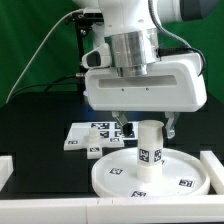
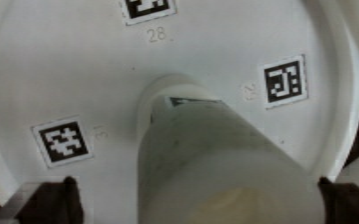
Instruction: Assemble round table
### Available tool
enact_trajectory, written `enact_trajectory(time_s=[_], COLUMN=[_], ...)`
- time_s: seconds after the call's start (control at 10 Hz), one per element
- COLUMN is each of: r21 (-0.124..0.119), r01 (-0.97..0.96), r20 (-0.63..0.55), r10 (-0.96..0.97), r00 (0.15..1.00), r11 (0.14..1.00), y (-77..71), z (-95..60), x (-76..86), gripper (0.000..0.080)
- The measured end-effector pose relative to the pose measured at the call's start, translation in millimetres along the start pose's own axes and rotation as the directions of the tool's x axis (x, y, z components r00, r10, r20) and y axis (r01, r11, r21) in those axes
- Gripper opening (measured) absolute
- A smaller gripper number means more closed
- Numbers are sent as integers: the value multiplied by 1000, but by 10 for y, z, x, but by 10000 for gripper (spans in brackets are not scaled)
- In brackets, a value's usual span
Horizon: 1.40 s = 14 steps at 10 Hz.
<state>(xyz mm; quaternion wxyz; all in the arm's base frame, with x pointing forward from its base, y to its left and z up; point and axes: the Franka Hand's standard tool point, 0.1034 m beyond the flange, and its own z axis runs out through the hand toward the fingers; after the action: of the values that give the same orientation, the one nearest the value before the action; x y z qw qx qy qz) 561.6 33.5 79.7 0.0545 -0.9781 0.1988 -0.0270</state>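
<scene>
The large white round disc (image 1: 103, 181) lies flat on the black table with tags on its face. The short cylindrical leg (image 1: 149, 150) stands upright on the middle of the disc, a tag on its side. My gripper (image 1: 144, 127) hangs straight above the leg, open, with a finger on each side of the leg's top and not touching it. In the wrist view the leg (image 2: 202, 160) rises toward the camera from the disc (image 2: 87, 70), and the two dark fingertips (image 2: 51, 203) stand wide apart with the gripper (image 2: 197, 205) empty. The cross-shaped base is clearly visible behind the disc.
The flat white tagged base lies on the black table just behind the disc, partly hidden by the gripper. White rails border the work area at the exterior view's left (image 1: 5, 168), right (image 1: 213, 165) and front (image 1: 50, 206). A green backdrop stands behind.
</scene>
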Motion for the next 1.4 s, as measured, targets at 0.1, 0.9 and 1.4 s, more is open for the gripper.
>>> enact_trajectory(time_s=[0.1,0.9,1.4], r21=[-14,-21,-7], r01=[200,299,-345], r20=[1,-2,-28], r10=[-200,-299,344], r00=[980,954,938], r11=[980,954,939], y=[-19,1,-2], z=[14,39,41], x=[-12,-16,0], gripper=[649,403,403])
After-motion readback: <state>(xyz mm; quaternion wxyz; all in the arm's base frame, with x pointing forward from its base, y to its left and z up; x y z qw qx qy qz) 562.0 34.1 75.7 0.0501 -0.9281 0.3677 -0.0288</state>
